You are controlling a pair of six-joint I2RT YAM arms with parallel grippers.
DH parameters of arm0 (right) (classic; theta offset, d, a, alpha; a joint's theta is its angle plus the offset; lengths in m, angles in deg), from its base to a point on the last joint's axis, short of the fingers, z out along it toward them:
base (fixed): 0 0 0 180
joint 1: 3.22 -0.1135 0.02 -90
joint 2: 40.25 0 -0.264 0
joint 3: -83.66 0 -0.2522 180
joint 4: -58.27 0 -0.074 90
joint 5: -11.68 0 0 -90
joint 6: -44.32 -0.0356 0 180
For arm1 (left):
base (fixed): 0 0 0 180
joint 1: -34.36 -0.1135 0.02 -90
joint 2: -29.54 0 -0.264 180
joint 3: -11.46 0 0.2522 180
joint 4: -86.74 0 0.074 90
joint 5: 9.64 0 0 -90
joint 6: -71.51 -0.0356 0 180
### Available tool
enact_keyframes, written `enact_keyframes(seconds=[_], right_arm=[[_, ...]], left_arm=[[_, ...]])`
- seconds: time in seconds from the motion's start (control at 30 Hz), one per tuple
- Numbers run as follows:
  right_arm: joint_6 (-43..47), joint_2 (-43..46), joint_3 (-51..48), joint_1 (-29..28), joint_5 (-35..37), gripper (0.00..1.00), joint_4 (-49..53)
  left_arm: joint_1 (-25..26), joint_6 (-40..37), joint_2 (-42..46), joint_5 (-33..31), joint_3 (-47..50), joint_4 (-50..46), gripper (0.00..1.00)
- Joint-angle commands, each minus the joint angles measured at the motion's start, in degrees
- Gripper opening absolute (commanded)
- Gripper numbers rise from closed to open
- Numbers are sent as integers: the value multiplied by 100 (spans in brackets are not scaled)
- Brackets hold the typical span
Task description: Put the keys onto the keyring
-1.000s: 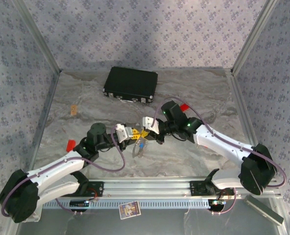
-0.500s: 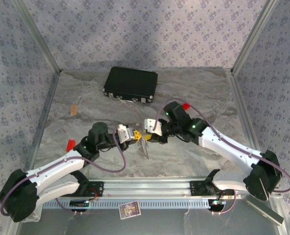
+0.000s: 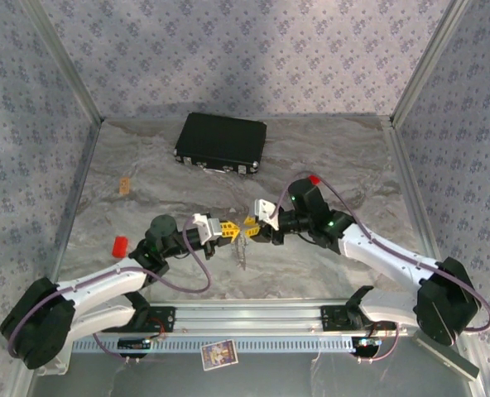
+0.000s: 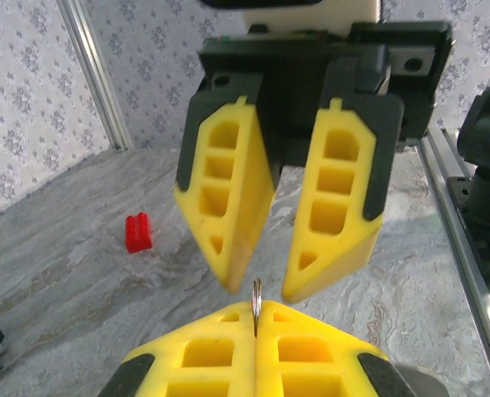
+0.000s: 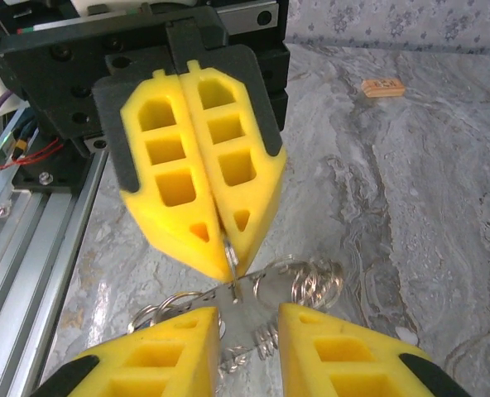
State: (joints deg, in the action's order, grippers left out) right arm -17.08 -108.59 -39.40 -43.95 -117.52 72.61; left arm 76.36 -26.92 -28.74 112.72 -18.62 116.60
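The left gripper (image 4: 256, 313) has its yellow pads pressed together on the edge of a thin silver ring, the keyring (image 4: 256, 293), which stands upright out of the seam between them. The right gripper (image 5: 249, 310) faces it nose to nose with its jaws apart, one fingertip on each side of that ring and of the silver tangle (image 5: 307, 281) of wire loops and coils hanging from it. The keys cannot be picked out in the tangle; no coloured head shows.

Over the last second both arms have stayed at about the same height, and the two grippers have squared up tip to tip. The hanging metal has drifted slightly right, and a blue fleck seen in it a second ago is no longer distinguishable. My judgement is that the left arm is presenting the ring while the right lines up to take hold, so no threading can be confirmed yet.

From above, the tangle dangles just on the far side of the aluminium rail (image 3: 253, 314), the nearest hard edge. Bare marbled table (image 3: 146, 174) runs far toward the black case (image 3: 221, 142), which sits well apart. One red block (image 3: 120, 245) lies left of the left arm and another (image 3: 314, 179) just behind the right wrist. The far side gives the most room.
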Motion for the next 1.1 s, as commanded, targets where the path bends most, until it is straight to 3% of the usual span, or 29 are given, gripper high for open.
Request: enact_keyframes(seconds=[0.0, 0.2, 0.3, 0.37, 0.43, 0.53, 0.63, 0.77, 1.07], right_arm=[[-242, -70, -24, -3, -285, 25, -450], [-368, -214, 2, -86, -394, 19, -689], [-407, -319, 59, -121, -403, 12, -730], [-380, -343, 100, -123, -401, 1, -673], [-305, -311, 171, -105, -375, 0, -503], [-100, -198, 289, -104, -264, 0, -147], [280, -125, 564, -118, -44, 0, 522], [809, -213, 1005, -187, 343, 0, 1560], [1319, -244, 1597, -488, 803, 0, 2492]], left_arm=[[-34, 198, -77, 265, -20, 676, 0], [-34, 262, -182, 288, -19, 893, 0], [-34, 354, -241, 308, -5, 1078, 0], [-34, 372, -249, 297, 6, 1123, 0], [-34, 375, -209, 171, -3, 1016, 1], [-26, 168, -35, -73, -140, 236, 18], [50, -343, 163, -236, -484, -1115, 20], [216, -973, 151, -586, -941, -2516, 19], [282, -1243, 69, -651, -1266, -3049, 3]])
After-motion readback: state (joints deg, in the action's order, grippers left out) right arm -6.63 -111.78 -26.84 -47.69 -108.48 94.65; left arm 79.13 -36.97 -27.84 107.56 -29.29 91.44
